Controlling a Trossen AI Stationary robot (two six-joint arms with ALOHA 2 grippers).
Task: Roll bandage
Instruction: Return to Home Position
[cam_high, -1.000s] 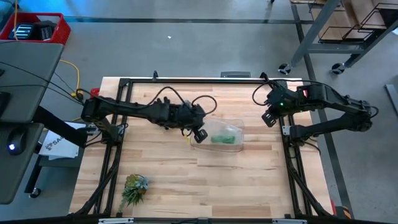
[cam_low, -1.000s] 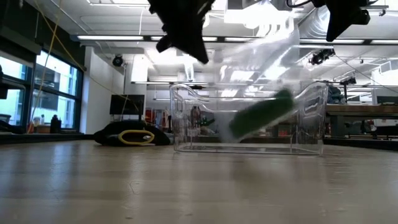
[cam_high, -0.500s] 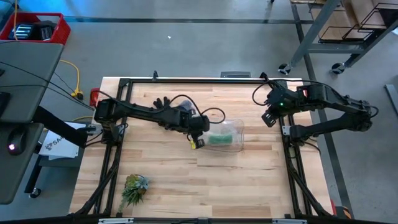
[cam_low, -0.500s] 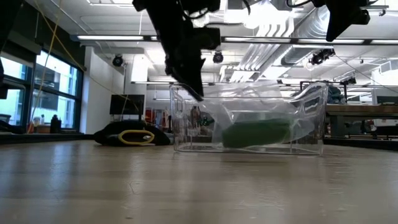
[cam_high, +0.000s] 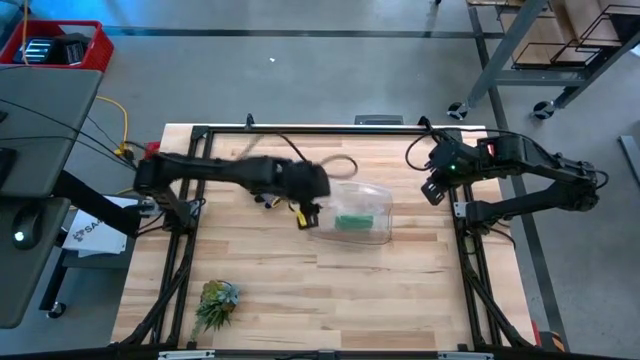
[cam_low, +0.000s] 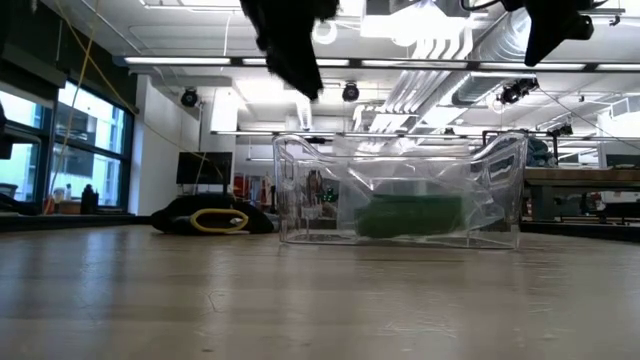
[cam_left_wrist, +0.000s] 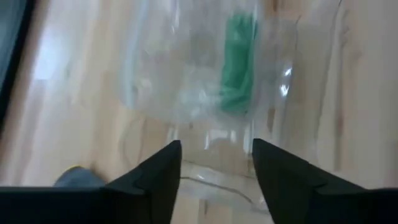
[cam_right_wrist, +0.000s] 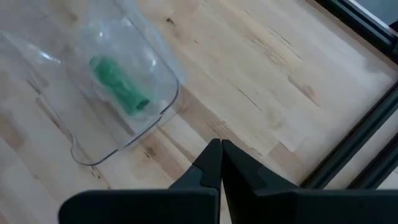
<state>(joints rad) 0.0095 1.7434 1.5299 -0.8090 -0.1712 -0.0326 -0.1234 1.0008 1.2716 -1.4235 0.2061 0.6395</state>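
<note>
The bandage (cam_high: 352, 222) is a small green roll lying on its side inside crinkled clear film, on the floor of a clear plastic container (cam_high: 384, 236) at the table's middle. It also shows in the low view (cam_low: 410, 215) and both wrist views (cam_left_wrist: 239, 62) (cam_right_wrist: 119, 84). My left gripper (cam_high: 305, 218) hangs open above the container's left end (cam_left_wrist: 216, 149), with nothing between its fingers. My right gripper (cam_high: 432, 190) is shut and empty, raised near the table's far right (cam_right_wrist: 221, 146).
A spiky green plant tuft (cam_high: 215, 303) lies near the front left of the table. A dark object with a yellow loop (cam_low: 210, 218) sits left of the container (cam_low: 300, 200) in the low view. Bare wood lies in front of the container.
My left gripper sank to the container's left rim with the clear film and bandage, which had hung tilted. It then opened, let go, rolled at the wrist and rose slightly toward the table's left. The bandage now lies flat on the container's floor.
</note>
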